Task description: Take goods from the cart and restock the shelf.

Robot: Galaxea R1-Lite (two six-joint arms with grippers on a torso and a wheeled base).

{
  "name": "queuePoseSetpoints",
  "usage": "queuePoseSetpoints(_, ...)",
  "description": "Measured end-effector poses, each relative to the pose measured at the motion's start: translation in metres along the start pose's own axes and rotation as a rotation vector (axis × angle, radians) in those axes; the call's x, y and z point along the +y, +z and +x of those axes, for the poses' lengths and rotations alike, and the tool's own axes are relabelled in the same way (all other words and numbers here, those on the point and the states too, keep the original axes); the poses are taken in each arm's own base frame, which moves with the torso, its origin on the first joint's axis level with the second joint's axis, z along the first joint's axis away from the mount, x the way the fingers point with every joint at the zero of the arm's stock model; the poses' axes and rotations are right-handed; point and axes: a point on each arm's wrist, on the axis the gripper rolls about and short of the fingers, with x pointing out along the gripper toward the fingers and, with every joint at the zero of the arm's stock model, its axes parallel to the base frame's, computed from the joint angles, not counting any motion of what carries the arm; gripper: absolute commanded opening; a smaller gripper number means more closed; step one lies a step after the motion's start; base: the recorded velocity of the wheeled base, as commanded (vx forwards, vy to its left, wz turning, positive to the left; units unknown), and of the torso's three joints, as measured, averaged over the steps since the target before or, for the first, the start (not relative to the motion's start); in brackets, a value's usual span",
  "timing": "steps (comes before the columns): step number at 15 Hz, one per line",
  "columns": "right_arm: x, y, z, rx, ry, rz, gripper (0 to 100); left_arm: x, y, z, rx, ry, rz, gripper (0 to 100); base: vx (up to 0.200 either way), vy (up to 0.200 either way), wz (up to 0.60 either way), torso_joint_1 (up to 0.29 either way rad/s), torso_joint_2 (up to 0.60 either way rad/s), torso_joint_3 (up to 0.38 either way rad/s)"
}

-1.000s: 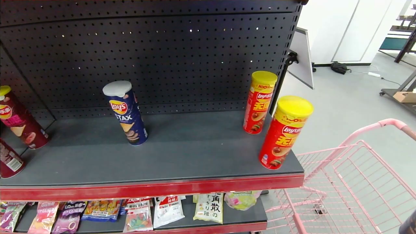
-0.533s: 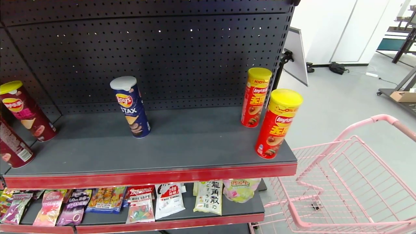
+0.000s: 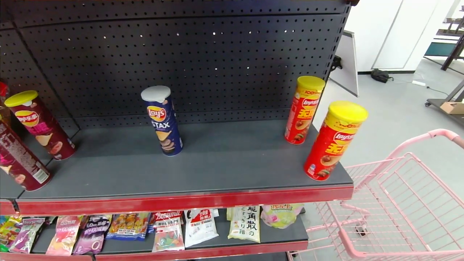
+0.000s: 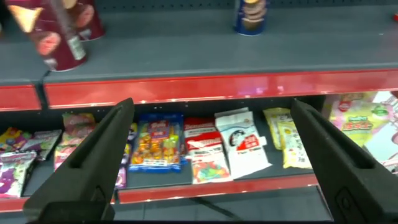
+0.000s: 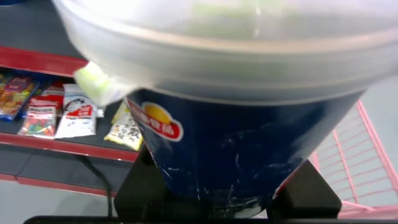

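The right gripper (image 5: pixel 227 200) is pinching a navy chip can (image 5: pixel 236 143) with a translucent lid. Its dark fingers (image 5: pixel 144 190) press on either side of the can's body, and the lid end sits closest to the wrist camera. Going by the level shelf edges behind it, the can's long axis looks roughly upright, though I cannot be sure of a slight tilt. Past the can the snack bags (image 5: pixel 78 121) on the lower shelf lie to the left and the pink cart (image 5: pixel 373 162) to the right, so this gripper hangs low, near the shelf's right end.

The left gripper (image 4: pixel 211 106) is spread wide with nothing between its fingers. It faces the red front lip of the shelf (image 4: pixel 186 87) and the bags below.

In the head view the shelf (image 3: pixel 224 159) carries a matching navy can (image 3: pixel 162 121) standing near the middle. Two red cans (image 3: pixel 303 108) (image 3: pixel 335 139) stand at the right end, one far and one near. Two maroon cans (image 3: pixel 40 125) (image 3: pixel 20 159) stand at the left. The cart (image 3: pixel 440 133) stands to the right of the shelf.

The coming move turns on one relation: the bare stretch of shelf between the standing navy can and the red pair lies above, farther off and to the left of the held can. The right arm is the nearer one and already has the load. I judge the can has to rise above the red lip, travel left and away, and go down with its axis vertical. It should pass wide of the near red can at the shelf's right corner.
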Motion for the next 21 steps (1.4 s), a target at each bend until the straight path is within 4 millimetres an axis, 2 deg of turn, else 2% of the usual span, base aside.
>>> queuePoseSetpoints(8,0.001,-0.002,-0.002,-0.004,-0.016,-0.007,0,0.000,0.000,0.000,0.000,0.000,0.000,100,0.000,0.200,0.00,0.002,0.00,0.002)
queuePoseSetpoints(14,-0.002,0.004,0.005,-0.002,-0.006,-0.013,0,0.000,0.000,0.000,0.000,-0.001,0.000,100,0.000,0.200,0.00,0.003,0.01,0.004)
queuePoseSetpoints(20,-0.002,0.002,0.008,0.017,-0.004,-0.009,0,0.000,0.000,0.000,0.000,0.000,0.000,100,0.000,0.000,0.00,0.000,0.00,0.000)
queuePoseSetpoints(21,-0.002,0.002,0.008,0.018,-0.005,-0.009,0,0.000,0.000,0.000,0.000,0.000,0.000,100,0.200,0.000,0.00,0.002,0.00,-0.002)
